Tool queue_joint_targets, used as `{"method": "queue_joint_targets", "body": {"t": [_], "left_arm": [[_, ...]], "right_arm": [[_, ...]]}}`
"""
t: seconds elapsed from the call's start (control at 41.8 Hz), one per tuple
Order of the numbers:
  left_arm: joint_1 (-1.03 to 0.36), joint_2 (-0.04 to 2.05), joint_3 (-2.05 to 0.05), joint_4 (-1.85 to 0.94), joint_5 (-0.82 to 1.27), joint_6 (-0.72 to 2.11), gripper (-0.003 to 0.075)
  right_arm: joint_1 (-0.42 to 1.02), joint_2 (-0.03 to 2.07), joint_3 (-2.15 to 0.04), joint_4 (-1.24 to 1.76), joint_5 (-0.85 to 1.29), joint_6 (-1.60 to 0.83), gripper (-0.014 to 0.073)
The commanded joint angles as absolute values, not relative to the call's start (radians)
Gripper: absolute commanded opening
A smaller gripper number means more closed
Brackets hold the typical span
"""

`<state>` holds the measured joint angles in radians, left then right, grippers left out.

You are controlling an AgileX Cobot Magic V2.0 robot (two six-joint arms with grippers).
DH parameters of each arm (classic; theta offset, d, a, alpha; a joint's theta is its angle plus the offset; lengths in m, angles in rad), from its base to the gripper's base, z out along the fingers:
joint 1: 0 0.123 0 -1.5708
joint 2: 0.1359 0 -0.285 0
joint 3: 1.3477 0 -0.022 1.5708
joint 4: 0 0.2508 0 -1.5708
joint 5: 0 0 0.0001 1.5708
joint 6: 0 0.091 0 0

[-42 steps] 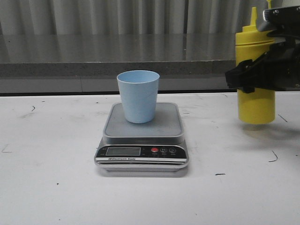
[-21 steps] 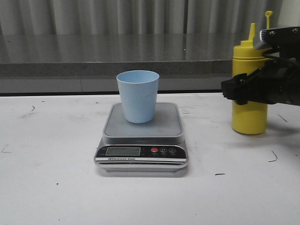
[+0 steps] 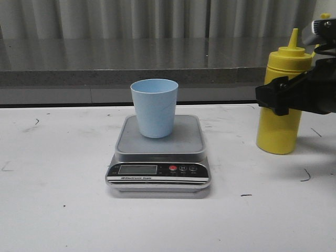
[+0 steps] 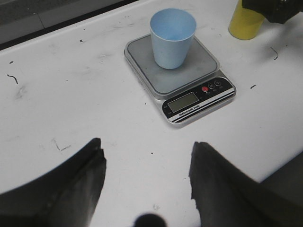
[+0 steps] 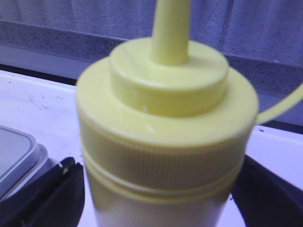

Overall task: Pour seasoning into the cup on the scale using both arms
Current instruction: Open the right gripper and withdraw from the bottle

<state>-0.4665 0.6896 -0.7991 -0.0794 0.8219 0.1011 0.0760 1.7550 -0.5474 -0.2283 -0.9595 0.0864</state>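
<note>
Right gripper (image 3: 281, 97) clamps bottle (image 3: 279, 123) mid-body, at cup's (image 3: 154, 107) 3 o'clock. Soft, slick plastic: squeeze gently. Left gripper (image 4: 147, 172) part open, empty.

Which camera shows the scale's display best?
The left wrist view: it looks down on the scale, showing its display unobstructed. The front view shows the display flatter and smaller. The right wrist view catches only the scale's corner.

Scale (image 3: 158, 177) display digits unreadable
</note>
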Motion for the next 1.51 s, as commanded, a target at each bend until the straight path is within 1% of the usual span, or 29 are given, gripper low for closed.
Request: {"method": "queue_joint_targets", "body": {"t": [0.0,0.144,0.479,0.598,0.742,0.862,1.053,1.316,1.484], "left_arm": [[-0.461,0.692,-0.824,-0.085,0.755,0.098,0.0386],[-0.461,0.692,-0.824,-0.085,0.755,0.098,0.0386],[-0.461,0.692,-0.824,-0.085,0.755,0.098,0.0386],[-0.461,0.692,-0.824,-0.085,0.755,0.098,0.0386],[-0.461,0.692,-0.824,-0.085,0.755,0.098,0.0386],[-0.461,0.692,-0.824,-0.085,0.755,0.098,0.0386],[-0.461,0.692,-0.824,-0.085,0.755,0.098,0.0386],[-0.461,0.692,-0.824,-0.085,0.755,0.098,0.0386],[-0.461,0.692,-0.824,-0.085,0.755,0.098,0.0386]], "right_arm": [[0.071,1.645,-0.534,-0.215,-0.944,0.076,0.0636],[0.072,1.510,-0.523,-0.215,-0.699,0.084,0.0636],[0.081,1.093,-0.562,-0.215,0.033,0.239,0.0636],[0.140,0.951,-0.638,-0.215,0.382,0.231,0.0636],[0.233,0.858,-0.746,-0.210,0.695,0.189,0.0636],[0.303,0.774,-0.810,-0.174,0.805,0.154,0.0636],[0.363,0.617,-0.821,-0.121,0.817,0.138,0.0636],[0.374,0.448,-0.821,-0.101,0.869,0.138,0.0636],[0.374,0.410,-0.821,-0.096,0.940,0.138,0.0636]]}}
